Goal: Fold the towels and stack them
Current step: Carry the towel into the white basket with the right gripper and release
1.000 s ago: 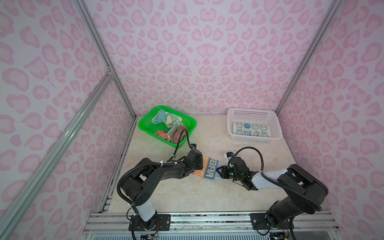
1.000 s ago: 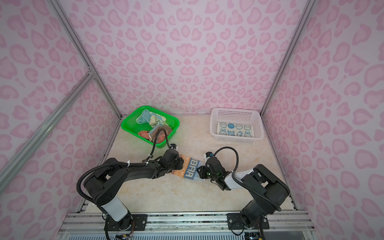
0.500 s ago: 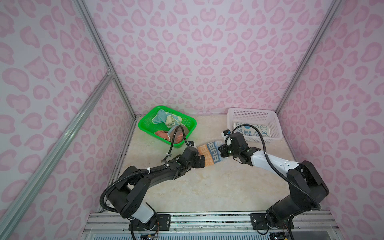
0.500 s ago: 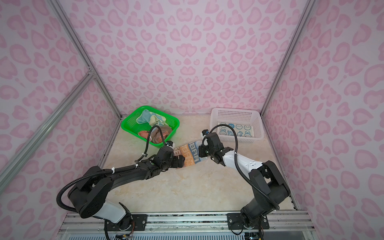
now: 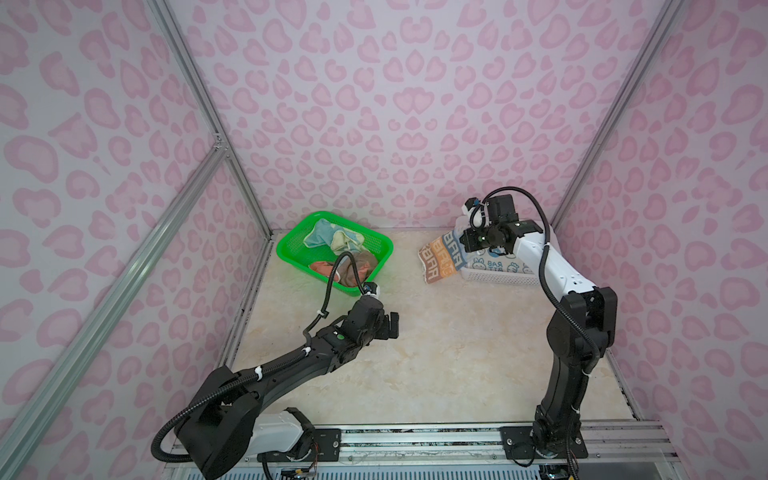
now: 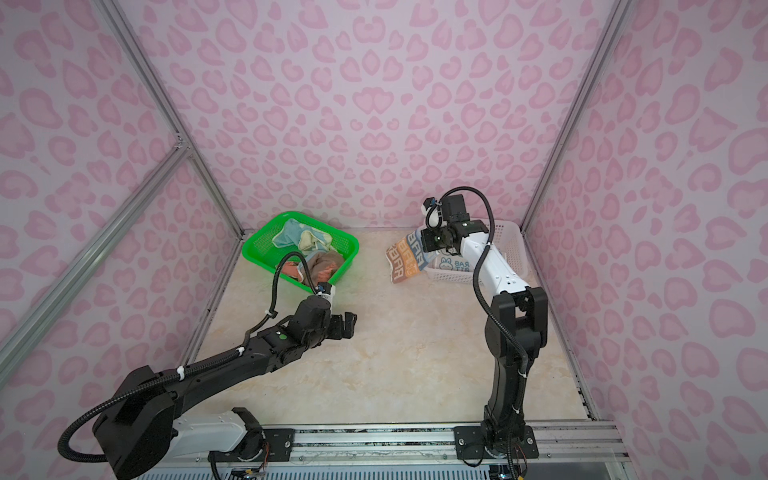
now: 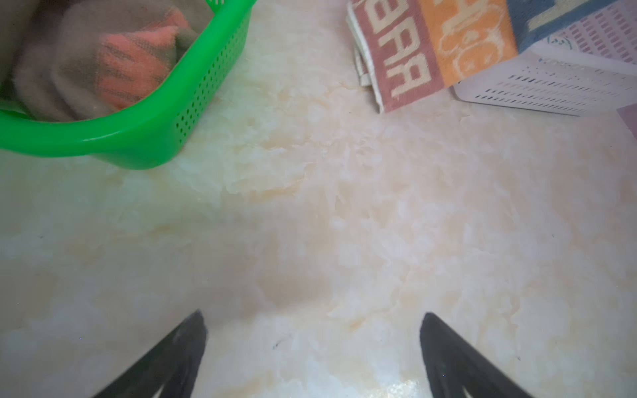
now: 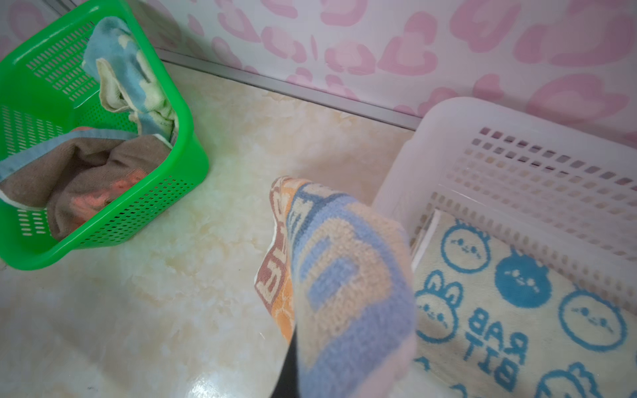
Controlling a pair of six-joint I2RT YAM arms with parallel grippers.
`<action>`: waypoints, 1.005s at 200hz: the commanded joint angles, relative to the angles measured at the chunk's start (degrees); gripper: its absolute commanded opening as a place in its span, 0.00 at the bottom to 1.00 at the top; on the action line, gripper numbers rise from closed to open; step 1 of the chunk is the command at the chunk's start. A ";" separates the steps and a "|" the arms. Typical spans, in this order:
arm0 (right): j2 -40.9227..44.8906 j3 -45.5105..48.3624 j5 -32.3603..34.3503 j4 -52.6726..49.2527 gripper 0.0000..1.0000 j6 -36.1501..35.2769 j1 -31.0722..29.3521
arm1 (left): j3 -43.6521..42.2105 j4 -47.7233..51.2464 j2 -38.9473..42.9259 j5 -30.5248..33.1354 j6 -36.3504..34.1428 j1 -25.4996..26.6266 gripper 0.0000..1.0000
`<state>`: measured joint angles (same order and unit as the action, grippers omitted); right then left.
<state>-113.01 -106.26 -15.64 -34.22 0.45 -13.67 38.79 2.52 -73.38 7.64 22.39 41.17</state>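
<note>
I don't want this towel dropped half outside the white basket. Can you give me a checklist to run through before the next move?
1. Right gripper shut on the lettered towel: ok.
2. Lettered towel fully over the white basket: not ok, most of it hangs outside the rim.
3. Rabbit towel lying flat in the white basket: ok.
4. Left gripper open, empty and well away from the white basket: ok.
5. Lettered towel's fold neat: cannot tell.
6. Green basket emptied: not ok, crumpled towels remain inside.

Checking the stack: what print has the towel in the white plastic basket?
Blue rabbit faces on cream towel; clearest in right wrist view.
</note>
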 commanded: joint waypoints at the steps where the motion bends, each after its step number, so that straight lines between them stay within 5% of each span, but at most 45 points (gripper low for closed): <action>1: -2.24 -3.43 -4.49 -3.39 0.00 -0.79 4.54 | -0.64 2.02 1.53 2.75 0.13 -0.12 0.99; 82: -7.72 -1.87 -13.39 2.66 0.00 -0.61 20.85 | 0.33 5.86 2.98 5.63 -0.24 -0.04 0.99; 155: -11.64 3.43 -12.49 7.31 0.00 0.61 25.90 | 1.55 6.93 1.16 5.63 -0.36 -0.06 0.99; 185: -12.65 3.04 -10.95 6.89 0.55 1.73 25.93 | 2.07 6.88 0.13 5.34 -0.67 -0.06 0.99; 194: -12.05 3.56 -9.25 7.58 0.95 2.07 25.90 | 2.17 6.88 0.01 5.36 -0.70 -0.05 0.99; 201: -11.41 3.85 -7.45 7.84 0.98 2.42 25.82 | 2.15 6.88 0.02 5.37 -0.76 -0.10 0.99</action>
<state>-125.25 -103.24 -26.81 -28.32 1.30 12.16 40.16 9.52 -72.99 12.53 22.31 41.15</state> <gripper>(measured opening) 0.601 0.986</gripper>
